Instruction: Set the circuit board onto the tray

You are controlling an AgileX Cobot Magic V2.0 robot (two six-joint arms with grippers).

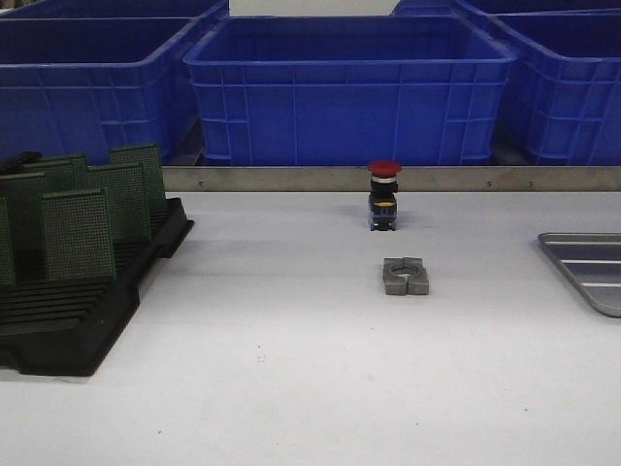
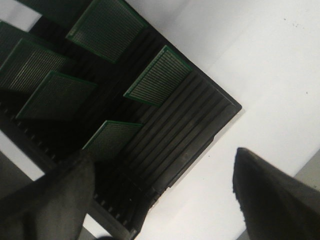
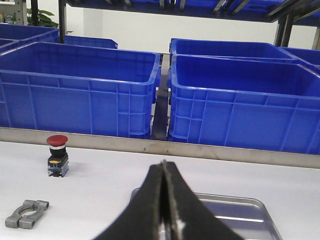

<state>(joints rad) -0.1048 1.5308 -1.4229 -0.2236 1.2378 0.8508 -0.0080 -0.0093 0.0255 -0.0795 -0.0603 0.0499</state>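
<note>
Green perforated circuit boards (image 1: pixel 78 233), likely light, stiff and thin, are standing in the black rack (image 2: pixel 185 130) at left, and I am hovering my wide-open left claw (image 2: pixel 160 200) over them, judging a top-edge pinch best, while my right claw (image 3: pixel 164 200), pressed together, is waiting level, short of the grey tray (image 1: pixel 592 277) at right.

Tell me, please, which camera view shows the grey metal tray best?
The right wrist view shows the tray best: its far rim, a rounded corner and part of the floor, though the shut right end effector hides the near part. The front view catches only a corner at the right edge. The left wrist view shows none of it.
</note>
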